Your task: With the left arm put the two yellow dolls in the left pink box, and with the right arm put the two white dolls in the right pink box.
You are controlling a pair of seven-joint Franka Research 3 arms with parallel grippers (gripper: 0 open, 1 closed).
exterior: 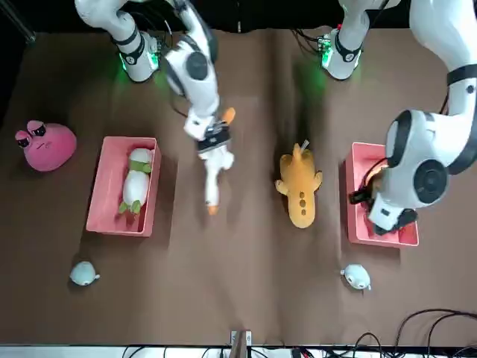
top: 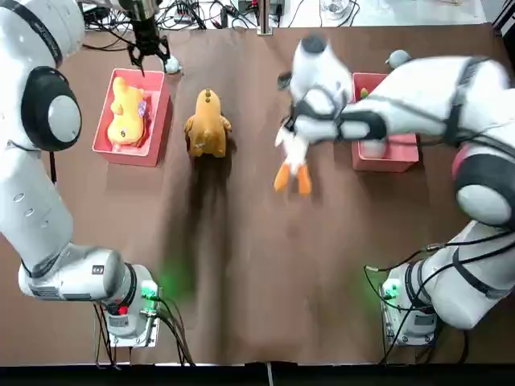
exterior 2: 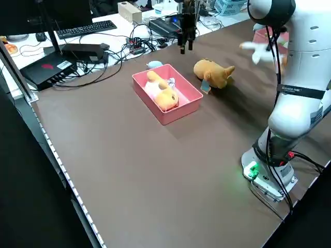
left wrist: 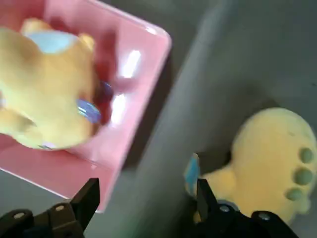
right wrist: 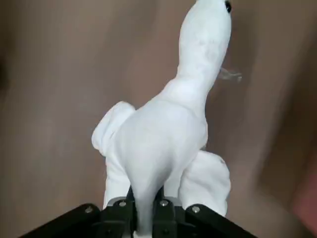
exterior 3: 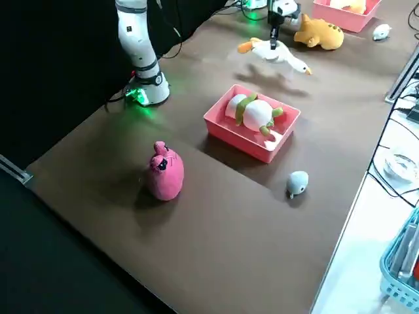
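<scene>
Two yellow dolls lie on the robot's left side: the first yellow doll is inside the left pink box, and the second yellow doll is on the brown table, just to the right of that box, with a narrow strip of tabletop between it and the box's edge.

The left gripper is above the table near the left box's far right corner, its jaws wide apart with nothing between them.

The right gripper has its jaws closed on the tail end of the white goose doll, holding it raised over the table between the second yellow doll and the right pink box. Tabletop separates the goose from both.

The white doll with green trim lies inside the right box, within its walls.

A pink toy sits well off to the right of that box. One small blue-grey toy is near the right box's far edge; another small blue-grey toy is near the left box's. Toward the arms' bases, a broad stretch of table runs from the boxes' near edges.
</scene>
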